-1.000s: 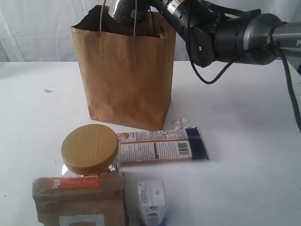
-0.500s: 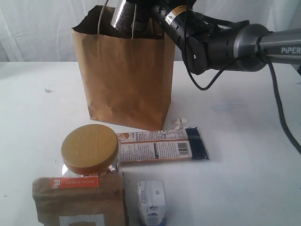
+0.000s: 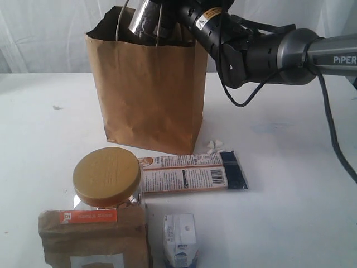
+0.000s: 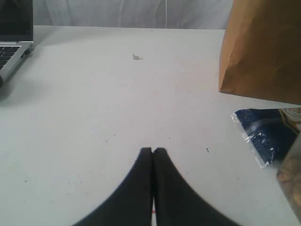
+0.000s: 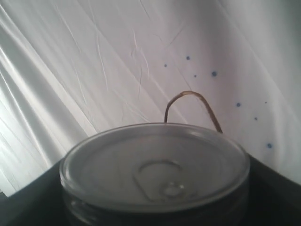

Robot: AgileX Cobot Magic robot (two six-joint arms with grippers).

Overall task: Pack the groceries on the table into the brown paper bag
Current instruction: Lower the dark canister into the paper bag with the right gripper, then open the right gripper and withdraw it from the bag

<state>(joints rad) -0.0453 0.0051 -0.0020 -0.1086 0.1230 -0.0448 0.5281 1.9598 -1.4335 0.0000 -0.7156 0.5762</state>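
The tall brown paper bag stands upright at the back of the white table. My right gripper is shut on the dark pull-tab can, tilted in the bag's open mouth between the handles. The right wrist view shows the can's lid close up, with one bag handle behind it. In front of the bag lie the navy-orange packet, the yellow-lidded jar, the brown pouch and the small white carton. My left gripper is shut and empty over bare tabletop.
A laptop sits at the table's edge in the left wrist view. Small white scraps lie by the bag's base, and a speck lies at the left. A white curtain hangs behind the table.
The right arm shifted slightly left and the can tilted further over the bag's mouth, and the arm is still moving slowly. The left gripper has not moved.
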